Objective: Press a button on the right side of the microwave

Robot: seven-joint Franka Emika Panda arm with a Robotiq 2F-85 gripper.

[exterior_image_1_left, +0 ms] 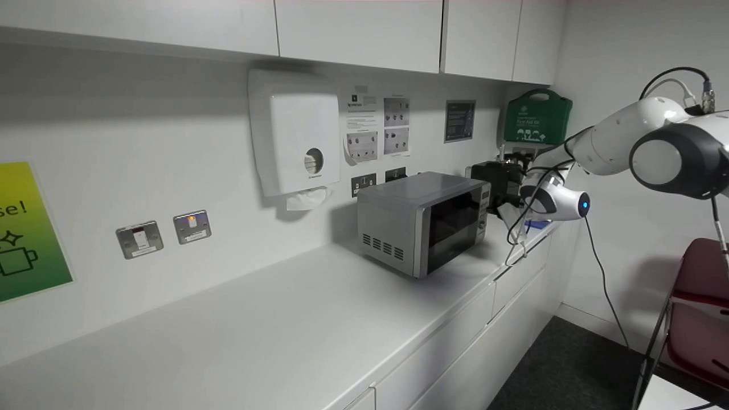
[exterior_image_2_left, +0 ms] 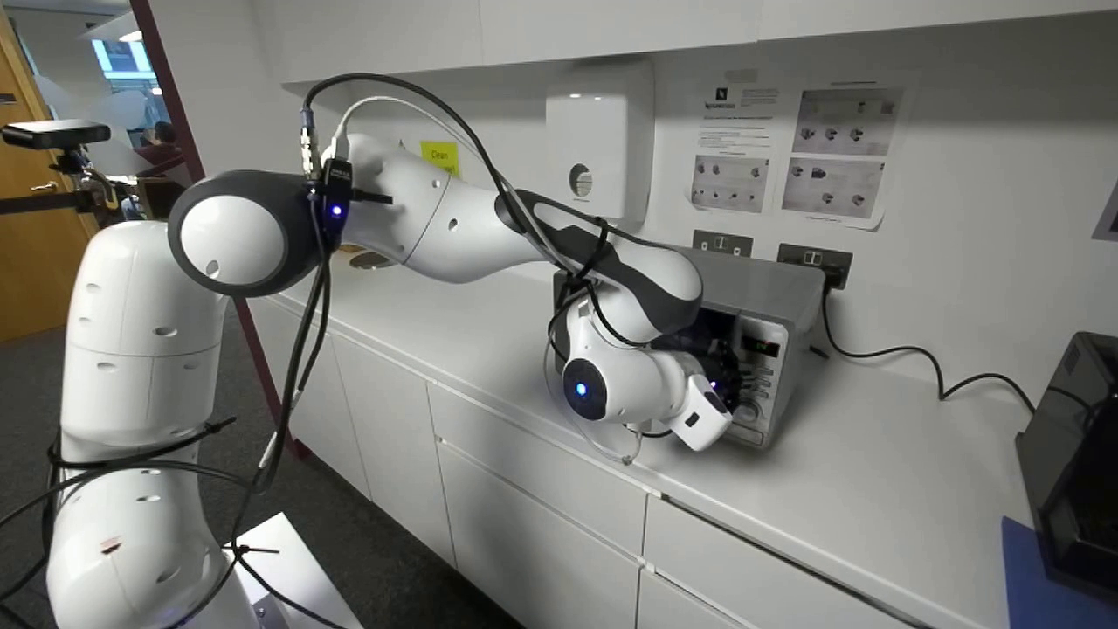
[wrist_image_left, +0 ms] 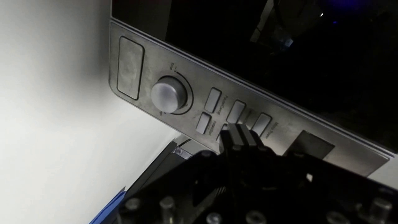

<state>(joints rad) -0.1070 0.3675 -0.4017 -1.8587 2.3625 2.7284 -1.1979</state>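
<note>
The grey microwave (exterior_image_1_left: 393, 228) stands on the counter with its dark window facing the room. It also shows in an exterior view (exterior_image_2_left: 760, 284), partly behind the arm. In the wrist view its control strip (wrist_image_left: 199, 81) runs diagonally, with a round knob (wrist_image_left: 168, 94), several small buttons and a dark display (wrist_image_left: 311, 144). My gripper (wrist_image_left: 238, 126) is shut and empty, its fingertips together in front of the buttons. The tips overlap a lower button and end just below a middle button (wrist_image_left: 236, 111); a further button (wrist_image_left: 261, 123) is beside them. I cannot tell whether they touch the panel.
A black machine (exterior_image_2_left: 1079, 463) stands on the counter by a blue item (exterior_image_2_left: 1031, 577). A black cable (exterior_image_2_left: 908, 351) runs from the wall socket to it. A white dispenser (exterior_image_1_left: 302, 136) hangs on the wall. The counter's front edge (exterior_image_1_left: 444, 319) is below the arm.
</note>
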